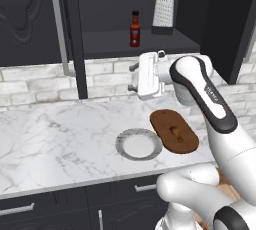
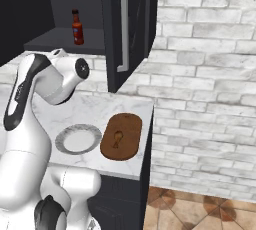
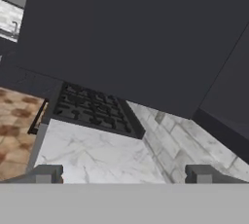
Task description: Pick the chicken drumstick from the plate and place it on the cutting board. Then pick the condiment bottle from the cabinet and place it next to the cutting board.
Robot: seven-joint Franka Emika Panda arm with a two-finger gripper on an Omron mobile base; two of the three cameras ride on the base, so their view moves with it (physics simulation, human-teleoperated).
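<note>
Nearest the base cameras, the plate point(image 1: 138, 144) sat bare on the marble counter point(image 1: 55, 139), close to its near edge. Just to the right of it, without touching, lay the cutting board point(image 1: 173, 130), its long axis running from near to far and angled a little to the left at the far end. On the board lay the chicken drumstick point(image 1: 175, 132), lined up with the board's length; which end was thicker was too small to tell. Above, in the open cabinet point(image 1: 105, 4), the condiment bottle point(image 1: 134, 29) stood upright on the shelf, cap up, with a box grater point(image 1: 163, 8) well to its right. Below the shelf, the gripper point(image 3: 124, 173) was raised above the counter with its fingers wide apart, holding nothing. Ahead of it the hand view showed a stove point(image 3: 90, 108) beyond the marble.
</note>
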